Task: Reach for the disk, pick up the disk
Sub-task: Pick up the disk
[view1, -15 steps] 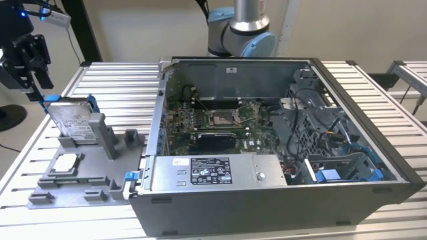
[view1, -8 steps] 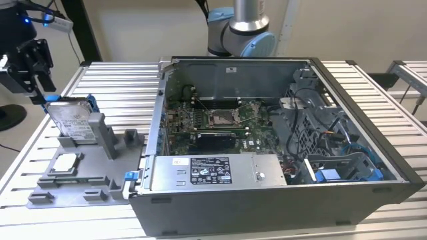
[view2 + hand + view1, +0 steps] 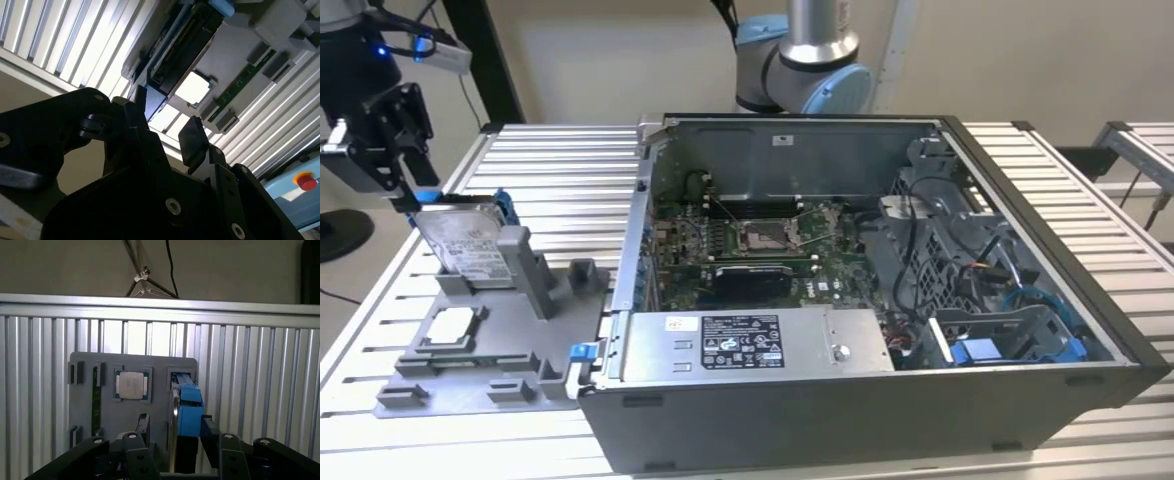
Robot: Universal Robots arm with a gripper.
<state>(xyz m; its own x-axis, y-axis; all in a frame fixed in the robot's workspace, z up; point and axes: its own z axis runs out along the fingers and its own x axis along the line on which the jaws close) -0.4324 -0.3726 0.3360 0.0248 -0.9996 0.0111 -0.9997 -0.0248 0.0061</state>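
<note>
At the exterior view's upper left the gripper (image 3: pixel 414 192) hangs over the disk (image 3: pixel 460 245), which stands upright in a grey fixture (image 3: pixel 467 380); in both wrist views its wide-spread fingers (image 3: pixel 192 137) (image 3: pixel 206 427) flank the disk's blue-edged end without clamping it.

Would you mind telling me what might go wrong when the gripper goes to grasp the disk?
1. The open gripper hangs over the disk, which stands on edge in the grey fixture; an off-centre close may tilt or jam it in its slot.
2. One finger sits beside the blue bracket; gripping that plastic could slip.
3. The chip lies close by on the same fixture; a stray finger might strike it.
</note>
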